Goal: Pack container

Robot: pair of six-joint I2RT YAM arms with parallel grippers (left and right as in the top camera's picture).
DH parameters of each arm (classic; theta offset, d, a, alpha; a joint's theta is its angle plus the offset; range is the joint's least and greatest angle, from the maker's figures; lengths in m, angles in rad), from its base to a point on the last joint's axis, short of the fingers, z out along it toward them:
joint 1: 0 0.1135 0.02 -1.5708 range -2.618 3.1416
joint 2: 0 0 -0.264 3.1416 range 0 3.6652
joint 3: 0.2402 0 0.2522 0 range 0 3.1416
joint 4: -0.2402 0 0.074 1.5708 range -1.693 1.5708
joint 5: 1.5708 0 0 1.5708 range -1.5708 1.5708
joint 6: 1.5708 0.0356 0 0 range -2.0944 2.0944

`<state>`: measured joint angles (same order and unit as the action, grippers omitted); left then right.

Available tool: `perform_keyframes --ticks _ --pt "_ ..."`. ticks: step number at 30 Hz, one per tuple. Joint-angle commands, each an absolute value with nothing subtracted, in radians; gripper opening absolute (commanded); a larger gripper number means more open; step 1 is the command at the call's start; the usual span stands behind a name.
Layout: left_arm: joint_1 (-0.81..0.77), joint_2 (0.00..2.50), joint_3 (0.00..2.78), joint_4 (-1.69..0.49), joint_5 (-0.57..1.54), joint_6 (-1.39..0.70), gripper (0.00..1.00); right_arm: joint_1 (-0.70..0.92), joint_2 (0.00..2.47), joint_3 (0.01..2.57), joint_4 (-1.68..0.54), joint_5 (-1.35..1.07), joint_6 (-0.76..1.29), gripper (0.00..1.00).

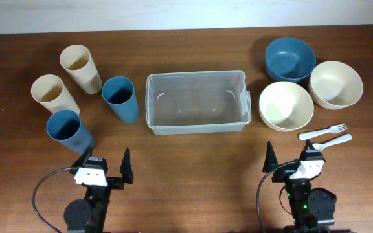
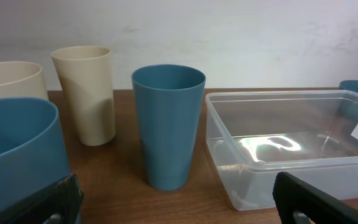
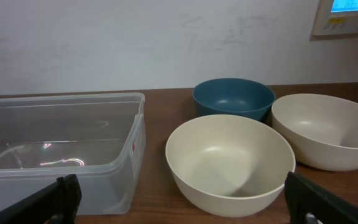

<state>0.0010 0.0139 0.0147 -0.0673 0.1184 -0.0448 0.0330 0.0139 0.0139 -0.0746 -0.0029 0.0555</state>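
Observation:
The clear plastic container (image 1: 197, 101) sits empty at the table's middle; it also shows in the left wrist view (image 2: 291, 146) and the right wrist view (image 3: 61, 146). Left of it stand two blue cups (image 1: 120, 99) (image 1: 68, 131) and two cream cups (image 1: 81, 68) (image 1: 54, 94). Right of it are a blue bowl (image 1: 290, 58) and two cream bowls (image 1: 285, 105) (image 1: 335, 84). A white fork (image 1: 322, 132) and a white spoon (image 1: 332, 140) lie near the right arm. My left gripper (image 1: 103, 167) is open and empty near the front edge. My right gripper (image 1: 292, 158) is open and empty.
A pale wall runs behind the table's far edge. In the left wrist view the nearest blue cup (image 2: 17, 155) fills the left side. In the right wrist view the near cream bowl (image 3: 229, 162) sits straight ahead.

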Motion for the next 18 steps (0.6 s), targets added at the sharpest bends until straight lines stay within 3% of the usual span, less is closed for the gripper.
perform_keyframes --ticks 1,18 --pt "-0.002 0.014 0.009 -0.069 0.107 -0.026 1.0 0.025 0.003 0.006 -0.076 -0.019 0.06 0.99" --pt "-0.002 0.014 0.009 -0.069 0.107 -0.026 1.0 0.026 0.007 0.019 -0.056 -0.235 0.064 0.99"
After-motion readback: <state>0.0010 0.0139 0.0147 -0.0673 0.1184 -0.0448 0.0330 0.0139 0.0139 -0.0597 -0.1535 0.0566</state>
